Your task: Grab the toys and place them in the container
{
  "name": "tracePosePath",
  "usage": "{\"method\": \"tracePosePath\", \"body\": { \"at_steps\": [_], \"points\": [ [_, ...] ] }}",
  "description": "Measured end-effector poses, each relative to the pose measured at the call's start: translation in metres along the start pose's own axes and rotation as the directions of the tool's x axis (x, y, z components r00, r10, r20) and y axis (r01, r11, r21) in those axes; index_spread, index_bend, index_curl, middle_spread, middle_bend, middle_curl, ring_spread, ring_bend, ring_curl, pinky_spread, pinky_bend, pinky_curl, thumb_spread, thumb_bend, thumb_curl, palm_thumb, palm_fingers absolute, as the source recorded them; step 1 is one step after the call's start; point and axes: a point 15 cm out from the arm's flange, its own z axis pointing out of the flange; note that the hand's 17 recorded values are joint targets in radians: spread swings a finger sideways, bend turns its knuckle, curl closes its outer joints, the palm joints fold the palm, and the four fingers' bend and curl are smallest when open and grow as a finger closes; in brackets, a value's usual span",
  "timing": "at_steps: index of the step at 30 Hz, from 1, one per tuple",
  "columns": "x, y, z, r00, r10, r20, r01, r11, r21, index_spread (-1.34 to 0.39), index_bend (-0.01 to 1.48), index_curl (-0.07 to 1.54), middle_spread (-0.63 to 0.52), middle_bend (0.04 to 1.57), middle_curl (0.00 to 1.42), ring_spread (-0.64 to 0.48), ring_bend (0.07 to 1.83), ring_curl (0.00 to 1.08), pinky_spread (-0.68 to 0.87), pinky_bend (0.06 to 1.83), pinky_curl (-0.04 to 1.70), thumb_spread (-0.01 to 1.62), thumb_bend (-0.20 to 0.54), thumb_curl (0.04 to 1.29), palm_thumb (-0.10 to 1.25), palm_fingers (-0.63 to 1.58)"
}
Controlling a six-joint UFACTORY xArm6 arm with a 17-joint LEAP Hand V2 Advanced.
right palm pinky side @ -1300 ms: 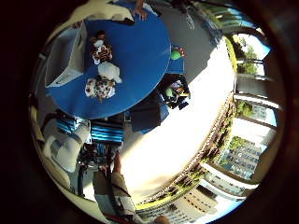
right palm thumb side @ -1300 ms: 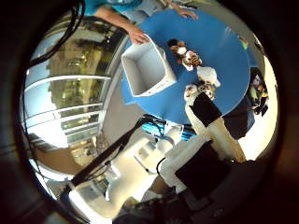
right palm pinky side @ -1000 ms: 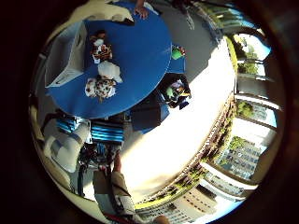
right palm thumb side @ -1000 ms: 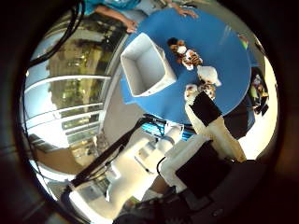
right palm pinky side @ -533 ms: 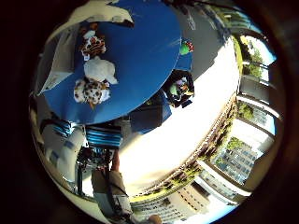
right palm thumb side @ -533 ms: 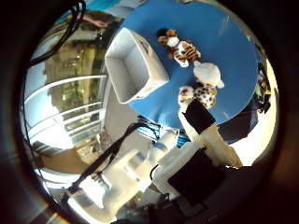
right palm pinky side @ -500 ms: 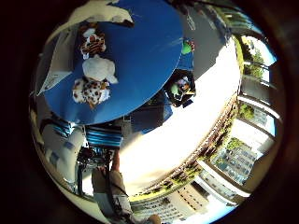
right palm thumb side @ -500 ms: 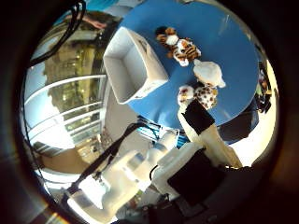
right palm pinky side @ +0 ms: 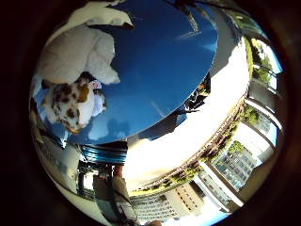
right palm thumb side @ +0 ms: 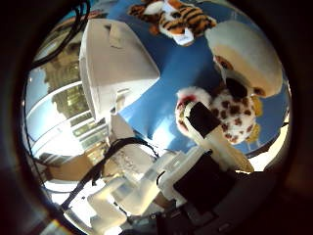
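Note:
A white and brown spotted plush toy (right palm thumb side: pixel 233 113) lies on the round blue table (right palm pinky side: pixel 160 66), close under my palm. A white plush toy (right palm thumb side: pixel 245 54) lies right beside it, and a tiger-striped plush toy (right palm thumb side: pixel 176 20) lies further on. The white rectangular container (right palm thumb side: pixel 112 59) stands on the table near its edge, past the toys. My hand (right palm thumb side: pixel 196 166) reaches out from the palm with a straight black and white finger whose tip is over the spotted toy. The hand is open. The little finger side view shows the spotted toy (right palm pinky side: pixel 71 104) and the white toy (right palm pinky side: pixel 80 52) close by.
The table's edge (right palm pinky side: pixel 141 127) runs just behind the spotted toy, with pale floor and chairs (right palm pinky side: pixel 103 151) below it. Windows and railings (right palm thumb side: pixel 59 108) lie beyond the container's side of the table.
The palm has come down much closer to the table, so the toys fill far more of each view. A person's hand seen earlier at the container is out of view.

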Motion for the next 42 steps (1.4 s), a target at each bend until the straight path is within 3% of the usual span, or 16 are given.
{"method": "tracePosePath", "body": {
  "at_steps": [5,8,9,11,16,20,32,42],
  "points": [
    [0.013,-0.018,0.012,0.999,0.024,-0.044,-0.023,1.000,0.018,-0.19,0.12,0.23,-0.07,0.46,0.43,0.20,0.79,0.43,0.42,0.81,0.18,1.12,-0.005,0.42,0.76,0.92],
    [0.025,-0.037,0.006,0.995,0.043,-0.087,-0.035,0.995,0.093,-0.29,0.13,0.20,-0.12,0.72,0.57,0.12,1.08,0.57,0.40,0.88,0.22,1.10,-0.001,0.45,0.84,1.02],
    [0.030,-0.040,0.004,0.994,0.053,-0.094,-0.042,0.993,0.113,-0.30,0.13,0.19,-0.13,0.75,0.58,0.11,1.10,0.58,0.40,0.90,0.23,1.10,0.000,0.46,0.85,1.01],
    [0.041,-0.041,0.001,0.992,0.078,-0.100,-0.063,0.987,0.145,-0.39,0.18,0.16,-0.16,0.87,0.67,0.05,1.20,0.65,0.38,1.07,0.28,1.09,-0.007,0.48,0.89,1.05],
    [0.064,-0.035,-0.008,0.987,0.128,-0.095,-0.108,0.976,0.192,-0.53,0.32,0.15,-0.20,1.01,0.79,-0.01,1.25,0.72,0.31,1.33,0.39,1.09,-0.006,0.52,0.94,1.10],
    [0.058,-0.022,-0.005,0.989,0.128,-0.068,-0.118,0.983,0.143,-0.66,0.47,0.16,-0.21,1.09,0.87,-0.06,1.28,0.77,0.25,1.46,0.48,1.10,-0.005,0.56,1.00,1.05],
    [0.065,0.019,-0.080,0.984,0.177,0.017,-0.178,0.978,0.113,-0.90,0.69,0.19,-0.21,1.20,1.00,-0.13,1.36,0.86,0.15,1.62,0.62,1.14,-0.010,0.66,1.05,0.93],
    [0.007,0.039,-0.164,0.990,0.089,0.106,-0.105,0.984,0.147,-1.01,0.79,0.21,-0.20,1.26,1.04,-0.15,1.41,0.89,0.12,1.66,0.69,1.15,-0.013,0.71,1.02,0.86]
  ]
}}
